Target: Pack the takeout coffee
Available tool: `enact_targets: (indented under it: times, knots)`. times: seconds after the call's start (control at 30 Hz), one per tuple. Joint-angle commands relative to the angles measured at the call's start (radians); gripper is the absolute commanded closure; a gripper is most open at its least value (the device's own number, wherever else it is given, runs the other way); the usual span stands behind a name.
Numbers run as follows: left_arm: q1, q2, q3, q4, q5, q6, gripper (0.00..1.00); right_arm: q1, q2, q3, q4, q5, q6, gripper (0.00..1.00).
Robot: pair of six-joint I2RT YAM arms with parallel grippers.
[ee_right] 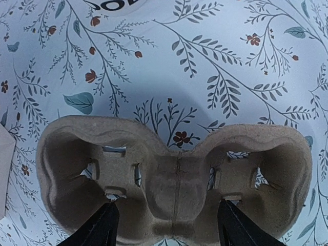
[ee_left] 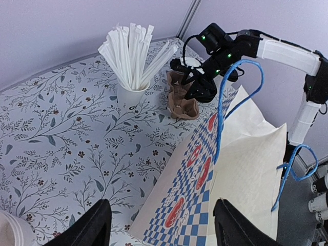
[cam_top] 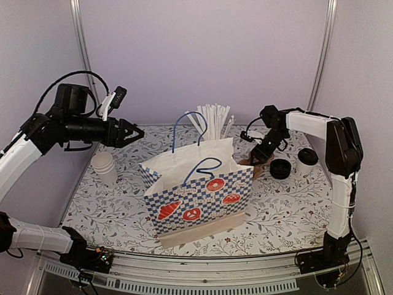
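Observation:
The takeout coffee [cam_top: 306,161], a small white cup with a black lid, stands at the far right of the table. My right gripper [cam_top: 260,154] hangs to its left, low over a brown cardboard cup carrier [cam_top: 248,165]. In the right wrist view this gripper [ee_right: 166,230] is open, one finger over each of the carrier's [ee_right: 174,169] two wells, gripping nothing. The checked paper bag [cam_top: 199,193] with blue handles stands open mid-table. My left gripper [cam_top: 132,132] is open and empty in the air left of the bag, and its wrist view shows it [ee_left: 161,225] above the bag's [ee_left: 205,169] edge.
A white cup full of straws [cam_top: 213,126] stands behind the bag. A stack of white cups [cam_top: 104,166] sits at the left. A round black object [cam_top: 280,168] lies between carrier and coffee. A white base with black lettering [ee_right: 115,4] shows beyond the carrier.

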Motion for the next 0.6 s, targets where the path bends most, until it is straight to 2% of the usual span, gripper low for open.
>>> enact_targets:
  times: [0.0,0.37,0.57]
  knots:
    - [-0.006,-0.011,-0.001,0.003,-0.011,0.004,0.29,0.005,0.06,0.053,0.009,0.009,0.012,0.31]
    - [-0.005,0.022,0.01,0.005,-0.005,0.01,0.29,0.005,0.126,0.073,0.003,0.003,0.022,0.42]
    - [-0.006,0.022,0.001,0.014,-0.002,0.004,0.3,0.005,0.117,0.069,0.004,0.012,0.026,0.54]
